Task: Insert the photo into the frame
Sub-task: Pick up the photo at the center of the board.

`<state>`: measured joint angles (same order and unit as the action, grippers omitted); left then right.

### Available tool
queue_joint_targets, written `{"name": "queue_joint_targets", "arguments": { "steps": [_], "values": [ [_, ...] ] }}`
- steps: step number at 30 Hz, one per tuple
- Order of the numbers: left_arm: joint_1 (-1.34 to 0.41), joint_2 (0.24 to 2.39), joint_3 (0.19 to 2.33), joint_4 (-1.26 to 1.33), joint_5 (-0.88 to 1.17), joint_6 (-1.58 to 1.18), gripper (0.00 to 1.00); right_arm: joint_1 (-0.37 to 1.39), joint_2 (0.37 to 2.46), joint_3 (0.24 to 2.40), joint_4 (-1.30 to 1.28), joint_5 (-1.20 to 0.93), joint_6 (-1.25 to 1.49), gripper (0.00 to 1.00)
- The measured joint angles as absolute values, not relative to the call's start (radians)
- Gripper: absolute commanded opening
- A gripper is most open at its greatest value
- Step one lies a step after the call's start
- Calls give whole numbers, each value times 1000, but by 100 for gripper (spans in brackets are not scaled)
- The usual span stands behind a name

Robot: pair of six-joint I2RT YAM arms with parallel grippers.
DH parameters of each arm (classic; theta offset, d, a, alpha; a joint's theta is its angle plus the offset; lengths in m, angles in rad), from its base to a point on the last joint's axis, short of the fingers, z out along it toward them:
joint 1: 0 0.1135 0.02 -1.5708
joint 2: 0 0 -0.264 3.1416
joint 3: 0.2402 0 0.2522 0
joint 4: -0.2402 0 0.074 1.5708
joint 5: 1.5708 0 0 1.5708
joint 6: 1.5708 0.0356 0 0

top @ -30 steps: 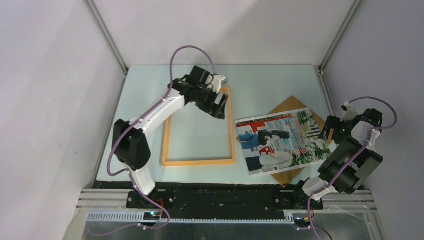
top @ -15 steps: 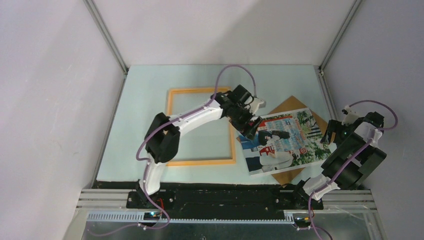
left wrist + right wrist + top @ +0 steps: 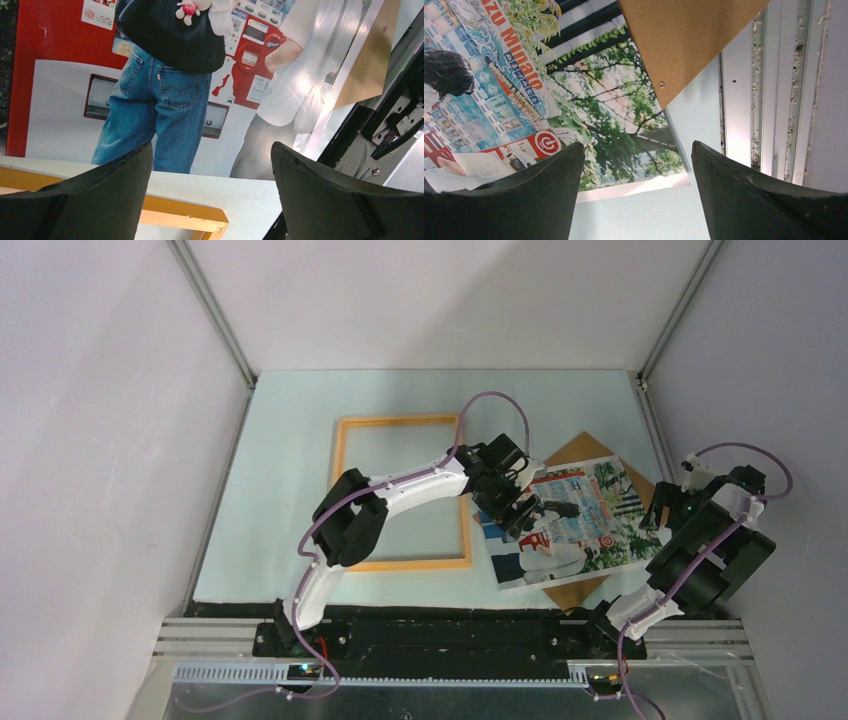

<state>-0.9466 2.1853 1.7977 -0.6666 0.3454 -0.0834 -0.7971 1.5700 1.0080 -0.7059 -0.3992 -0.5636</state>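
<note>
Left arm (image 3: 400,490) has swung off the far right corner of the thin light-orange wooden picture frame (image 3: 400,421) and now reaches across its right rail. The left jaws hang over the left part of the glossy colour print with white border, two people at a red-white vending machine (image 3: 590,515). Left wrist view: the left jaws are wide apart with nothing between them, blue jeans and the red machine (image 3: 45,60) fill the view close below, and a frame corner (image 3: 200,216) sits just at the print's white edge. Touching or overlapping, cannot tell. The photo has not moved: it lies flat and skewed on the pale blue table (image 3: 290,440), right of the frame and outside it, on top of the plain brown backing board (image 3: 580,448). The right arm (image 3: 705,560) has barely shifted, parked at the photo's right edge; the right jaws are also apart and empty, over the tree corner (image 3: 624,145) and board corner (image 3: 684,45). Reading: the frame seems done with for now and the step is a reach for the print's left side. No grasp yet, insertion not started.
</note>
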Motion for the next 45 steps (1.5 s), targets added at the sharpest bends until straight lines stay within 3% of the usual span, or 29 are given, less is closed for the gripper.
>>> {"name": "queue_joint_targets", "arguments": {
  "steps": [45],
  "values": [
    [-960, 2215, 1728, -543, 354, -108, 89, -761, 1683, 1007, -653, -402, -604, 79]
  ]
}}
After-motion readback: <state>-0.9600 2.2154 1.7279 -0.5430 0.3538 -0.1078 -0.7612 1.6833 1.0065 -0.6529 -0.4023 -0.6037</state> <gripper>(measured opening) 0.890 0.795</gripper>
